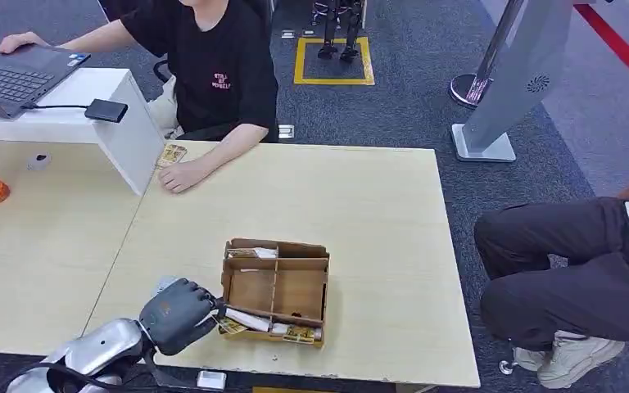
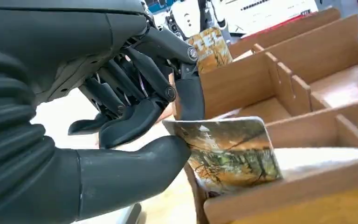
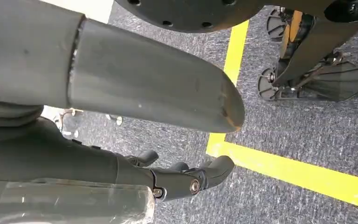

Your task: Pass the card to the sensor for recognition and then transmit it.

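Head view: the left hand [image 1: 177,314] sits at the near-left corner of the wooden divided box [image 1: 275,291] on the pale table [image 1: 360,213], its fingers reaching into the front slot where the cards lie. Across the table a person in a black shirt [image 1: 213,70] rests a hand [image 1: 182,174] beside another card [image 1: 172,153], their other hand on a laptop [image 1: 12,72]. A second person in dark trousers [image 1: 573,270] sits off the right side.

Left wrist view: up close, the thumb [image 2: 135,168] and the dark fingers [image 2: 189,95] pinch a card [image 2: 230,154] with an autumn forest print — it is tilted up at the box's [image 2: 307,93] edge compartment.

Right wrist view: the right hand [image 3: 177,179] hangs over grey carpet with yellow tape [image 3: 303,175] — fingers stretched open with nothing in them.
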Available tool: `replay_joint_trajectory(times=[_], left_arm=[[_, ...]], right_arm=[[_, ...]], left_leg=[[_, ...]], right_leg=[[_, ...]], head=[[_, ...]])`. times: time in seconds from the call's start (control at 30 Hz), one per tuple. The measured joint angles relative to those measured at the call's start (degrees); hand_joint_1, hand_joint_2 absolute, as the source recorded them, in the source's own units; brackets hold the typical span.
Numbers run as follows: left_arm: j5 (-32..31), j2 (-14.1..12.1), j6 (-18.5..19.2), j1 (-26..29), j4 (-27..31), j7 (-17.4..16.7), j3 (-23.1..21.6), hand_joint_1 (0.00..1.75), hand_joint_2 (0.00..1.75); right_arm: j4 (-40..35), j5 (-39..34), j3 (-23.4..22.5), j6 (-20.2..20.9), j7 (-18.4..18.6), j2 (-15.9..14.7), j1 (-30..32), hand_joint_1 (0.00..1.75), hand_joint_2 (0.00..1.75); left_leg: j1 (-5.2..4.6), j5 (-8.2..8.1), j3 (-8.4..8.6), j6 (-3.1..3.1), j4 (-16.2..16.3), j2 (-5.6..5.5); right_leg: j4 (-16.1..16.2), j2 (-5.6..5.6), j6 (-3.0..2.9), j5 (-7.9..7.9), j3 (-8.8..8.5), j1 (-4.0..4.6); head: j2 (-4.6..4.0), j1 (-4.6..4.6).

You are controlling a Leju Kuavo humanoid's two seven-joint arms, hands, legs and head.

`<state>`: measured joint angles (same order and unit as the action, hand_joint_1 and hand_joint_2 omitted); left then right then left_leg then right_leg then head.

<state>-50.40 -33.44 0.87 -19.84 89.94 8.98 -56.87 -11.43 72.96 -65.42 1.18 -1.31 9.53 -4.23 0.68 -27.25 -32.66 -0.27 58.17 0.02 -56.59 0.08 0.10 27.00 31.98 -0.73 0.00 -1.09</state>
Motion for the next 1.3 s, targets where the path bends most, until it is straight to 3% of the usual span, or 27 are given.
replay_joint_trajectory(times=[0.13,0.47,0.73,1.03,1.3], left_arm=[[-0.5,0.6,-2.2,0.1,1.0,-0.2,0.2,1.75,1.75],[-4.5,6.4,-16.5,2.3,5.7,-2.3,9.7,1.75,1.75],[-4.7,9.6,-20.5,3.8,6.8,-2.3,14.5,1.75,1.75],[3.0,15.4,-23.1,4.9,6.3,-1.7,17.8,1.75,1.75],[8.7,21.1,-24.8,3.2,1.6,-1.7,22.2,1.75,1.75]], right_arm=[[0.0,0.0,0.0,-0.1,0.0,0.0,0.0,0.00,0.00],[0.0,-0.5,0.0,-1.1,0.0,0.0,0.1,0.00,0.00],[0.0,-0.4,0.0,-1.2,-0.1,0.0,0.1,0.00,0.00],[0.0,0.5,0.0,-1.6,-0.1,0.1,0.1,0.00,0.00],[0.0,1.4,0.9,-1.6,-0.1,0.1,0.0,0.00,0.00]], left_leg=[[0.00,0.00,0.00,0.00,0.0,0.00],[-0.01,0.01,0.01,0.01,0.0,0.00],[-0.01,0.02,0.01,0.02,0.0,0.00],[-0.02,0.02,0.00,0.03,0.0,-0.01],[-0.02,0.05,0.01,0.06,0.0,0.01]], right_leg=[[0.0,0.00,0.00,0.00,0.00,0.00],[0.0,-0.01,0.00,-0.03,-0.01,-0.01],[0.0,-0.01,0.00,-0.03,0.00,0.00],[0.0,-0.01,0.00,-0.04,-0.01,-0.01],[0.0,0.00,0.00,-0.12,0.01,-0.01]], head=[[0.00,-0.02],[0.00,-0.02],[0.00,0.00],[0.00,0.00],[0.00,-0.02]])
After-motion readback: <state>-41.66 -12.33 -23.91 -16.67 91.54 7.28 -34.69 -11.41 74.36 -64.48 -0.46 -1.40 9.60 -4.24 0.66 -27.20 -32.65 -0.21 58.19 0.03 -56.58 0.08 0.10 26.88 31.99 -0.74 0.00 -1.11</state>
